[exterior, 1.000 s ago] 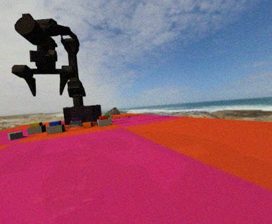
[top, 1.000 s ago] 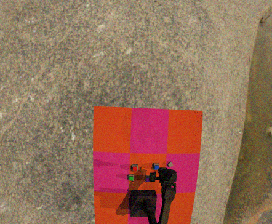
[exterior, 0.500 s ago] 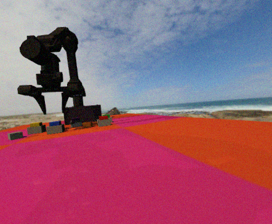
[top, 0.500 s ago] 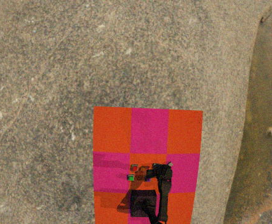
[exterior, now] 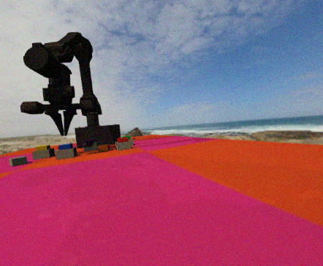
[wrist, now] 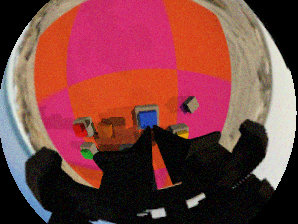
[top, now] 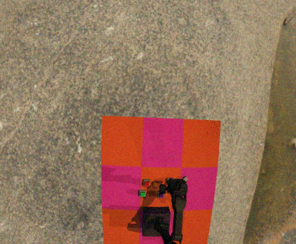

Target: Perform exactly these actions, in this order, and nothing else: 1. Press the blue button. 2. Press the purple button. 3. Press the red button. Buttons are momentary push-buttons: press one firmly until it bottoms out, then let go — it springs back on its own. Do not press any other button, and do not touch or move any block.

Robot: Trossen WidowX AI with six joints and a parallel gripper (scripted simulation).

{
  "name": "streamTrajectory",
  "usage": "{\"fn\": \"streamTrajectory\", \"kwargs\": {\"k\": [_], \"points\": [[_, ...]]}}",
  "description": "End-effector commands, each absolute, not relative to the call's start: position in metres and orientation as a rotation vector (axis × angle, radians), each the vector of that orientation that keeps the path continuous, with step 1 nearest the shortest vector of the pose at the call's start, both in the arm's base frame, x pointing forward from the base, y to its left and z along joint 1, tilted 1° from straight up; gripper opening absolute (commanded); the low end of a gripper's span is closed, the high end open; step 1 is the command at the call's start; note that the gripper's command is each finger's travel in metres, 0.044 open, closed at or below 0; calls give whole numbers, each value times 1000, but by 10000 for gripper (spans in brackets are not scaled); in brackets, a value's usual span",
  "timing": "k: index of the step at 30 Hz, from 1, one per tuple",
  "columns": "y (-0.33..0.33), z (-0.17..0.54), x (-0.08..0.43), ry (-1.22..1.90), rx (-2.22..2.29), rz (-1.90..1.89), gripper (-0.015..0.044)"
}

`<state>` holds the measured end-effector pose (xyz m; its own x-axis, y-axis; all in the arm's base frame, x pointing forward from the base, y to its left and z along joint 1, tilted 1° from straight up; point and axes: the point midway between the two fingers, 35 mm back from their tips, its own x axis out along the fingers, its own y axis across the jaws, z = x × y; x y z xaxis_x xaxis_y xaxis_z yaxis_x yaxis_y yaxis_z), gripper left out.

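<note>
Claw [exterior: 63, 134] pinched shut and empty, hanging above the blue button [wrist: 147, 117].

In the wrist view the closed fingertips point at the near edge of the blue button; the side view shows them well above the checkered desk [exterior: 167, 204], touching nothing. The red button [top: 146, 183] sits to the left, the green button [top: 142, 193] nearer than it, the purple button [top: 161, 194] partly under the arm. A yellow button [wrist: 180, 131] and a grey block [wrist: 190, 104] lie to the right.

Purple button [top: 161, 194] (partly arm-hidden)
</note>
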<state>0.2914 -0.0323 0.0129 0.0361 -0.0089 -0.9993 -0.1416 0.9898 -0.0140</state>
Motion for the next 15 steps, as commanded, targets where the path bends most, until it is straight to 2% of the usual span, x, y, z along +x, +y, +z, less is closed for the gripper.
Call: {"fn": "streamTrajectory", "kwargs": {"k": [1, 15], "points": [[-32, 10, 291, 1535, -113, 100, 20], [-32, -13, 292, 1535, -113, 100, 20]]}}
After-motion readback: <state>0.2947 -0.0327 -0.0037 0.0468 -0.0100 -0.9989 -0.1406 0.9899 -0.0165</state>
